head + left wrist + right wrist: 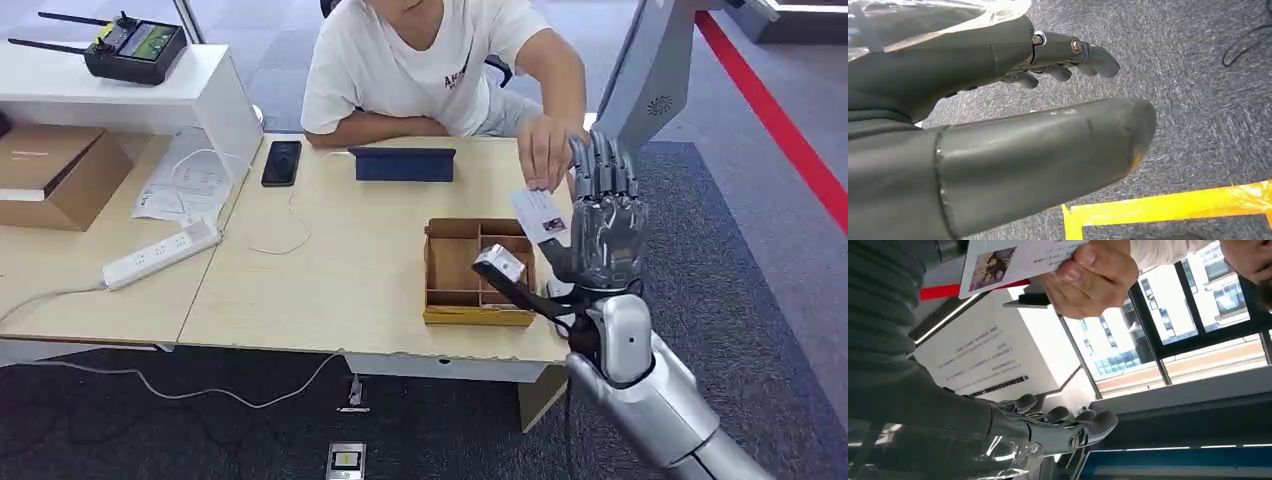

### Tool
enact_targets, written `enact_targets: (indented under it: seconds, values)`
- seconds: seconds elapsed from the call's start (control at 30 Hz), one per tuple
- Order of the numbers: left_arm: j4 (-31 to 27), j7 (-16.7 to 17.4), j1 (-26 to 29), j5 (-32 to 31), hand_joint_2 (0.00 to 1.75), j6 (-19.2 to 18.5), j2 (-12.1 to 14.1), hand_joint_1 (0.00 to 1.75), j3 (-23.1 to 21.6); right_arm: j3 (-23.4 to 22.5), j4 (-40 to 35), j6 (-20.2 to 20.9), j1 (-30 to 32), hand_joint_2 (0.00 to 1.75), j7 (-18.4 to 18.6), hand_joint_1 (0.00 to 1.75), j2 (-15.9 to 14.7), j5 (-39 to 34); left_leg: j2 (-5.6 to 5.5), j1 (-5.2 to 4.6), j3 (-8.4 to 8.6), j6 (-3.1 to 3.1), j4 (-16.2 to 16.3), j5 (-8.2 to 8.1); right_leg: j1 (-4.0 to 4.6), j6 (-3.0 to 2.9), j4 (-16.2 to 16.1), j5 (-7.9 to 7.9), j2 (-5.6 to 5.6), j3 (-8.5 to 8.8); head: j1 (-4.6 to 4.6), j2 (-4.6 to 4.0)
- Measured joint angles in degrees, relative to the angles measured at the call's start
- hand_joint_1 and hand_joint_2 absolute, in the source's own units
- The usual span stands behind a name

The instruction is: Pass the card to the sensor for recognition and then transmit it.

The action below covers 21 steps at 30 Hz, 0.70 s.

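One card (541, 214) is pinched by a person's hand (546, 150) beside the raised right robot hand (605, 222), fingers straight and apart; the left robot hand (998, 125) holds nothing.

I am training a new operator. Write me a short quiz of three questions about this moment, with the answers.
1. True or false: the card lies flat on the table.
2. Which robot hand is raised beside the card? A) the left B) the right
3. Fill in: the left hand hangs with nothing in it above the grey ___.

Key:
1. False; a person's hand holds it up.
2. B, the right hand.
3. floor.
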Motion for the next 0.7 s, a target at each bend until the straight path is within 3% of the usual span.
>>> enact_targets:
  seconds: [0.03,0.07,0.1,0.7]
  values:
    - [0.0,-0.06,0.0,0.0,0.0,0.0,0.0,0.0,0.0,0.13,0.0,-0.02,0.04,1.75,0.0,0.52,-0.09,-0.09,0.0,0.0,0.0,0.0,0.0,0.0,0.0,0.0,0.0,0.0,0.0,0.0,-0.02,0.0]
    - [0.0,-0.13,0.0,-0.02,0.0,0.0,0.0,0.0,0.0,0.28,0.0,-0.04,0.05,1.75,0.0,1.52,-0.19,-0.17,0.0,0.0,0.0,0.0,0.0,0.0,0.0,0.0,0.0,0.0,0.0,0.0,0.0,0.0]
    - [0.0,-0.2,0.0,-0.02,0.0,0.0,0.0,0.0,0.0,0.46,0.0,-0.07,0.06,1.75,0.02,1.75,-0.28,-0.22,0.0,0.0,0.0,0.0,0.0,0.0,0.0,0.0,0.0,0.0,0.0,0.0,0.0,0.0]
    - [-0.13,0.07,0.01,-0.04,0.0,-0.07,0.0,0.0,0.0,2.91,0.26,-0.92,-0.16,1.75,-0.92,1.75,-0.57,-5.64,0.0,0.0,-0.01,0.0,0.0,0.0,0.0,0.0,0.0,0.0,0.0,0.0,-0.02,0.0]
